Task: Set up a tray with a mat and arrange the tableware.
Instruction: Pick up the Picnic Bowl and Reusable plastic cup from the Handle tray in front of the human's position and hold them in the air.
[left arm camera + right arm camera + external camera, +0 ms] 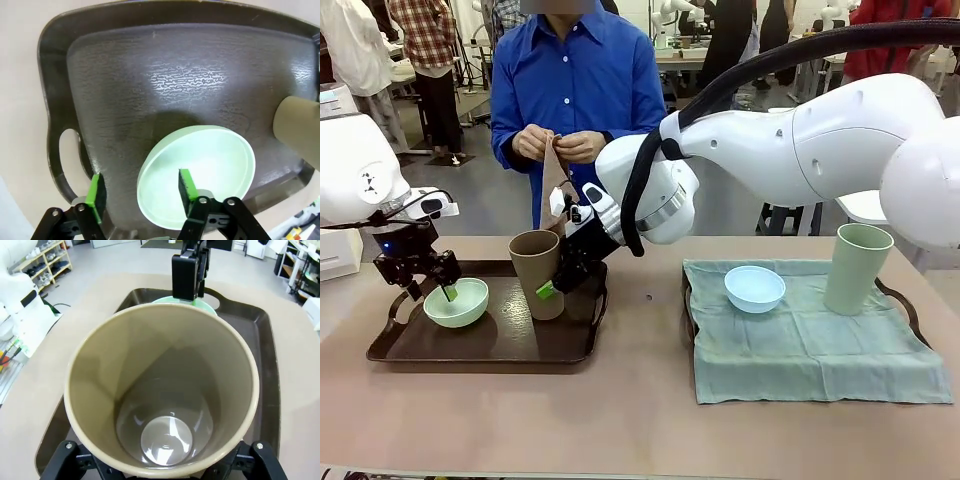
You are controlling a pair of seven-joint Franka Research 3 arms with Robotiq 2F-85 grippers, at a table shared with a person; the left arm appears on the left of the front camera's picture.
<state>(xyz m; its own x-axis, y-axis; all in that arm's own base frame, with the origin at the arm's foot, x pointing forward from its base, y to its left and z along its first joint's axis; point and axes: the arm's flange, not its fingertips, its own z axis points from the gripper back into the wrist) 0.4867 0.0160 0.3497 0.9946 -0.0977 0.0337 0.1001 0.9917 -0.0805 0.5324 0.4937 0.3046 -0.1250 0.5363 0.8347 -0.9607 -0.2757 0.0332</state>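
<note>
Bowl [197, 175], mint, light stiff plastic, sits on dark tray [165, 80]; your left gripper [140, 192] straddles its thin rim, not yet pinched. Right gripper [552, 287] flanks brown tumbler [536, 270]; grip unclear. Smooth walls: hold low.

Bowl [456, 302] left of tumbler [536, 272] on tray [480, 345]; seemingly apart.

Readable text: I find none in any view.
Brown tumbler [536, 270]: plain, no print that I can make out.
Dark tray [125, 75]: only a wrinkled surface texture, no lettering.
Left arm housing [365, 182]: a small dark mark, too small for me to read.
</note>
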